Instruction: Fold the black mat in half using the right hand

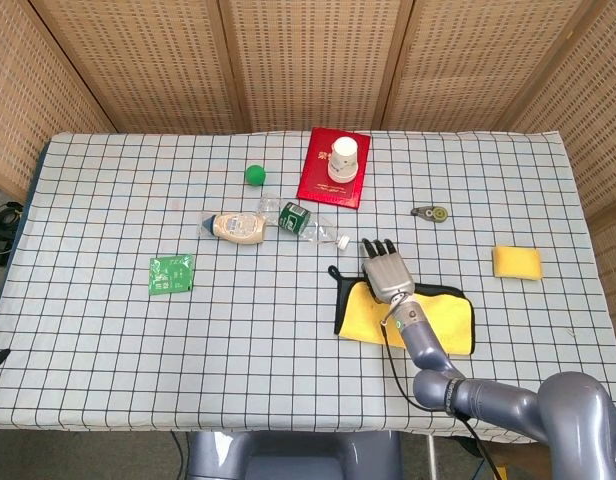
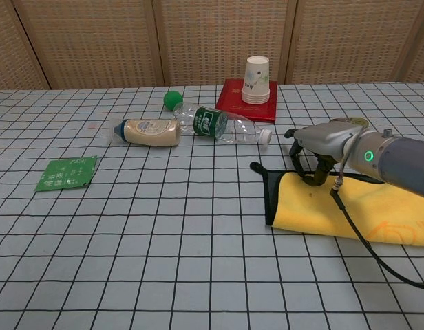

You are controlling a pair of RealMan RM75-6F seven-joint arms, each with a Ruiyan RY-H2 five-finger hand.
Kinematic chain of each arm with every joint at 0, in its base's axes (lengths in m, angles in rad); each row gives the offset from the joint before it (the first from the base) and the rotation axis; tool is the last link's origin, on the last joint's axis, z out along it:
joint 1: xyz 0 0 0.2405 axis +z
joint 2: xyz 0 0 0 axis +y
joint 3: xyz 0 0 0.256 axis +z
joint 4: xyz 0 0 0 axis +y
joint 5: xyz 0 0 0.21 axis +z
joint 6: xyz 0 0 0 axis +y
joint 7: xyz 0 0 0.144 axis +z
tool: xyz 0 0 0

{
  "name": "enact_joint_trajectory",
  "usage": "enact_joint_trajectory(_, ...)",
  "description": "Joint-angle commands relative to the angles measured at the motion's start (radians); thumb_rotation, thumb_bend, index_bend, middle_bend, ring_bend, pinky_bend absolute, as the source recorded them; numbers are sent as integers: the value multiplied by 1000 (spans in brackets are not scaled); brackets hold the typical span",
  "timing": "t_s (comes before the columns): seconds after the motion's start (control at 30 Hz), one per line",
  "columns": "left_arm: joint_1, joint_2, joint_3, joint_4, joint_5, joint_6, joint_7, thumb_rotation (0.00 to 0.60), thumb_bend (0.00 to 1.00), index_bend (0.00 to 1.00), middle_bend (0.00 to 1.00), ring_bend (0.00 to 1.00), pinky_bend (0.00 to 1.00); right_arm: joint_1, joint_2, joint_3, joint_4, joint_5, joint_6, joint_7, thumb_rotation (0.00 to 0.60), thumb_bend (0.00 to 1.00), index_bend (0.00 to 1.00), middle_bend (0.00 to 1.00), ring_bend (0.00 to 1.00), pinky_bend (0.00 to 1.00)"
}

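Observation:
The mat (image 1: 450, 316) lies flat near the table's front right, its yellow face up with a black rim and a black loop at its far left corner. In the chest view the mat (image 2: 377, 206) runs off to the right. My right hand (image 1: 386, 268) is over the mat's far left corner, its fingers apart and curved down. In the chest view the right hand (image 2: 323, 141) has its fingertips (image 2: 303, 176) at the black far edge, and I see nothing gripped. The left hand is out of both views but for a black fingertip at the head view's left edge.
A clear water bottle (image 1: 308, 222) and a beige sauce bottle (image 1: 238, 227) lie just beyond the mat to the left. Further back are a green ball (image 1: 254, 174) and a red box (image 1: 326, 185) bearing paper cups (image 1: 345, 155). A green packet (image 1: 172, 273) lies left, a yellow sponge (image 1: 516, 262) right.

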Motion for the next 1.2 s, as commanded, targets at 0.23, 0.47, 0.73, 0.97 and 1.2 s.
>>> enact_joint_trajectory(0.23,0,0,1,-1,3,0,-1,600,0,0,0,0,0,-10,-2,4,6,-58,14,46,600,614,643,0,0,0)
enact_joint_trajectory(0.47,-1,1,2,0,1,-3,-3,600,0,0,0,0,0,-15,5,10,-5,-91,21,70,600,615,650,0,0,0)
enact_joint_trajectory(0.73,-2,2,1,0,0,-4,-5,600,0,0,0,0,0,-8,2,28,-9,-127,32,90,600,614,652,0,0,0)
enact_joint_trajectory(0.97,0,4,0,0,0,-1,-12,600,0,0,0,0,0,2,-25,24,9,-119,30,63,600,615,639,0,0,0)
enact_joint_trajectory(1.2,2,7,0,3,0,1,-21,600,0,0,0,0,0,1,-32,23,0,-97,33,35,600,262,121,0,0,0)
